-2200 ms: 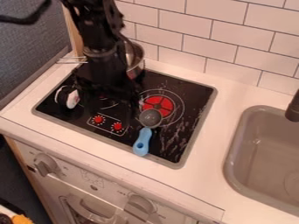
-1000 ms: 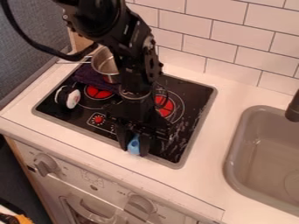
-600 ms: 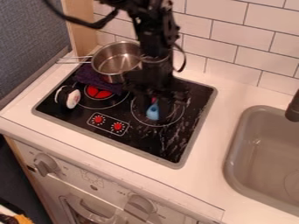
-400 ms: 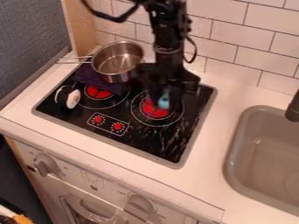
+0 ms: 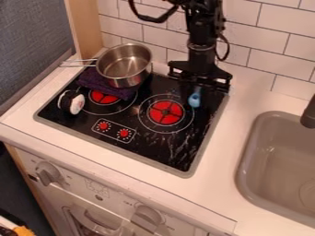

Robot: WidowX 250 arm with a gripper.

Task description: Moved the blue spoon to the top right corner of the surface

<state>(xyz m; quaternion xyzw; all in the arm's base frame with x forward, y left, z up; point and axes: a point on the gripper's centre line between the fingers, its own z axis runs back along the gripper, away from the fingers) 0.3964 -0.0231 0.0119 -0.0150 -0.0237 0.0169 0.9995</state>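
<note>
We see the black two-finger gripper [image 5: 200,85] over the far right corner of the black glass stovetop [image 5: 178,154], right by the spoon with the blue plastic handle [image 5: 195,98]. We cannot tell whether it grips the spoon. A silver metal pot [image 5: 124,65] sits near the far left corner, against a dark purple cloth [image 5: 106,86].

So the pot [image 5: 125,66] looks like bare shiny metal, pretty smooth inside. Cloth [image 5: 102,84] is soft dark fabric, kinda rumpled. Stovetop [image 5: 113,122] has a glossy black finish with whitish streaky marks on it. Spoon [image 5: 194,99] seems to be smooth plastic at the blue end. Wall tiles [image 5: 190,38] look smooth, counter [image 5: 232,131] too, and the upright panel [image 5: 90,31] reads as pale wood.
</note>
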